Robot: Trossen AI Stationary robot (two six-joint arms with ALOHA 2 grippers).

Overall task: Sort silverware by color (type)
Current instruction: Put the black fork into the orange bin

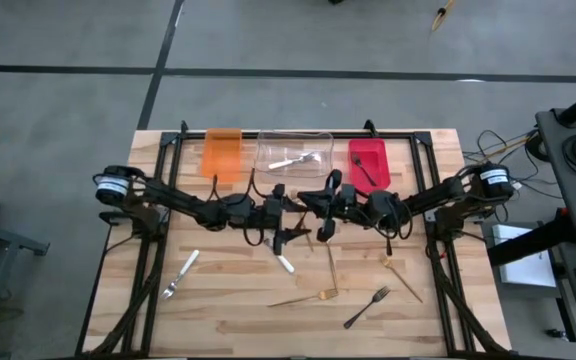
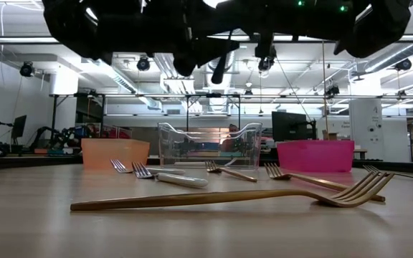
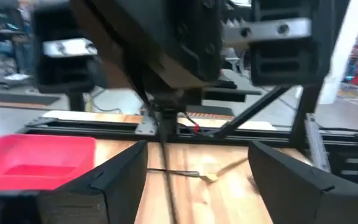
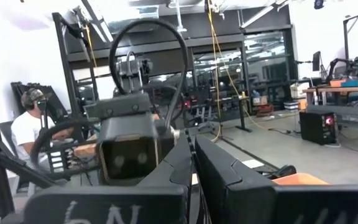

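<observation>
Both arms meet above the table's middle, tips facing each other. My left gripper (image 1: 286, 212) (image 3: 197, 163) is open, with nothing I can make out held between its fingers. My right gripper (image 1: 320, 210) (image 4: 193, 149) is shut, and whether a utensil is held in it cannot be told. A thin dark line runs down below the right gripper; what it is cannot be told. The silverware lies flat on the wood: a white-handled fork (image 1: 180, 273), a white piece (image 1: 284, 263), gold forks (image 1: 308, 297) (image 1: 333, 266) (image 1: 403, 276) and a black fork (image 1: 366, 307).
Three bins stand along the far edge: orange (image 1: 223, 152), clear (image 1: 268, 158) with a silver fork (image 1: 296, 158) inside, and red (image 1: 356, 152) with a black fork (image 1: 366, 172). A dark frame (image 1: 148, 290) borders the table. A seated person (image 4: 33, 127) is beyond the table.
</observation>
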